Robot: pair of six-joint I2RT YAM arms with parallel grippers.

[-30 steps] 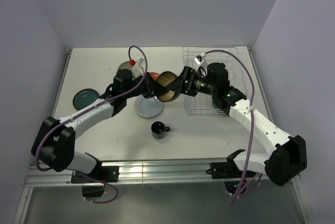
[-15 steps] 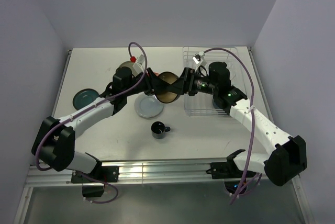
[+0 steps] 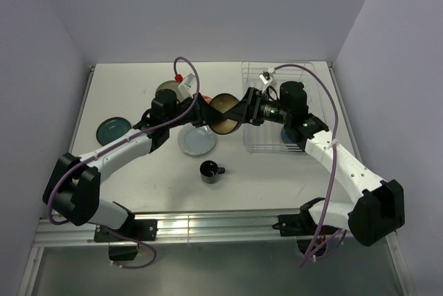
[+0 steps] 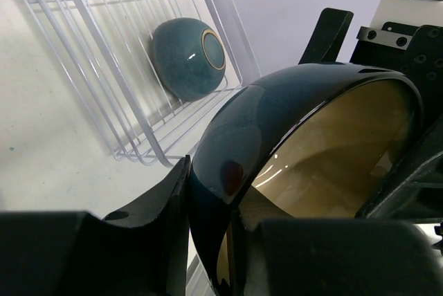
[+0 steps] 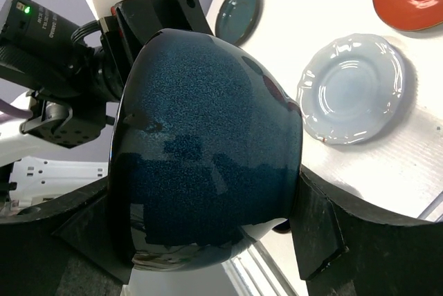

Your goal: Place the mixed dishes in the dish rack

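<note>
One bowl [image 3: 223, 113]: held in mid-air between the two arms, tipped on its side, just beside the rack [image 3: 249, 140].
Handling: judged stiff, glazed and slippery, and breakable if dropped.
Hold: best taken across the round body, or pinched at the rim.
Left gripper [image 4: 208, 199]: jaws nearly closed, with the rim pinched between them.
Right gripper [image 5: 208, 192]: jaws spread wide, with the bowl's body clasped between them.
Rack: a teal bowl [image 4: 188, 57] is lodged inside.
</note>
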